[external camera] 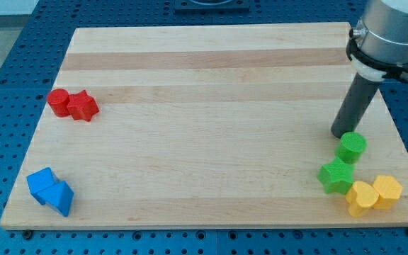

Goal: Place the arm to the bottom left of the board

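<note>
Just above the green cylinder (351,146), at the board's (204,64) right side, my tip (343,134) rested on the wood, a bare rod with nothing to spread or pinch and no block pressed against it that I could tell. From that cylinder the goal, the board's bottom-left corner, lay far across toward the view's left and somewhat down. Two blue blocks (50,190) already sat by that corner, a likely obstacle.

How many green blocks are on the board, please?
2, both near the view's right edge: the green cylinder just below my tip, and the green star below it, beside the yellow blocks. None looks hidden.
</note>
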Controlling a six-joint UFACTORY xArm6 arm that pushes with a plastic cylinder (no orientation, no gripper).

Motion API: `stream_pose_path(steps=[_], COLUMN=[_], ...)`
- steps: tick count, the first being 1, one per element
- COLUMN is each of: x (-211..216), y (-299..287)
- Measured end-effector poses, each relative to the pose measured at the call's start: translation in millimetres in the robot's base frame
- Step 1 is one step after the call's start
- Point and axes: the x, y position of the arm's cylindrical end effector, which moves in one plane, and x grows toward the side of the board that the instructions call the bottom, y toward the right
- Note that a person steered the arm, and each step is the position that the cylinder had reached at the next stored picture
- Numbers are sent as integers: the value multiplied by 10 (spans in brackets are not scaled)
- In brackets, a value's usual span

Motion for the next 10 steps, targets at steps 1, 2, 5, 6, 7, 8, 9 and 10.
stream_pose_path(steps=[1, 2, 5, 6, 7, 8, 9, 10], x=[198, 285, -92, 124, 202, 202, 202, 128], y=[0, 0, -1392, -1998, -2183, -2544, -2767, -3032])
